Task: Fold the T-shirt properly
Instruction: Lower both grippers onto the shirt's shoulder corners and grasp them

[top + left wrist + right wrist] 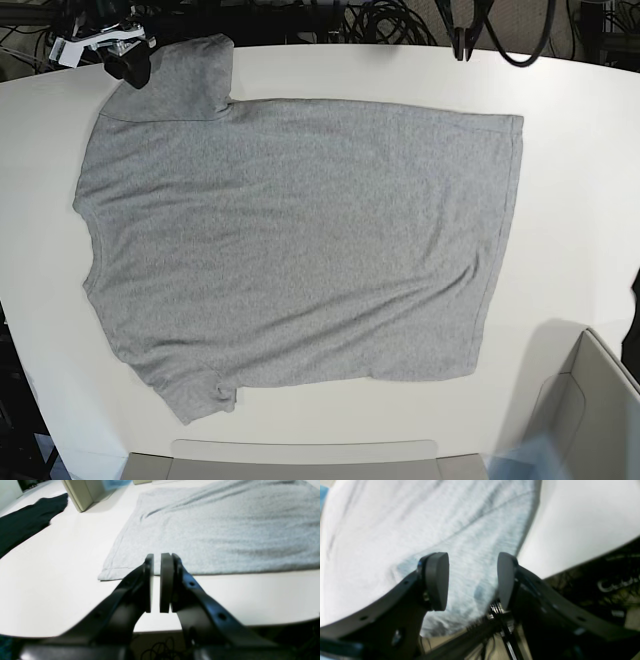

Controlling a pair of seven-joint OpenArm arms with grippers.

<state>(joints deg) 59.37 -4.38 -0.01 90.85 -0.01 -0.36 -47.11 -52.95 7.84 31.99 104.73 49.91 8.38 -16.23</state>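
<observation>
Item: the T-shirt [300,240], heather grey, spread flat on the white tabletop [580,200], plain side up. Collar end lies toward the base view's left, hem toward its right. One sleeve reaches the far left corner; the other sleeve lies at the near left, slightly rumpled. No fold is made.

Step in hand, by judgement: the very start, cloth laid out and both arms posted at the far edge before a first fold.

Left pincer [156,582]: jaws nearly together with only a thin slit between the pads, nothing in them. It hovers off the hem corner [105,575], well above it and not touching, with bare tabletop below.

Right pincer [472,580]: jaws wide apart, empty, poised over the far sleeve near the tabletop edge. Grey cloth shows between the pads; whether they touch it cannot be told, as the wrist view is blurred.

Next move calls for: the left pincer opening before it can take the hem corner, the right closing on the sleeve or shoulder, then a matched lift so that the far edge carries over evenly.

Containers: a beige bin [590,400] at the near right corner, its inside not visible. A dark garment [27,520] lies on the tabletop apart from the T-shirt, in no container.
</observation>
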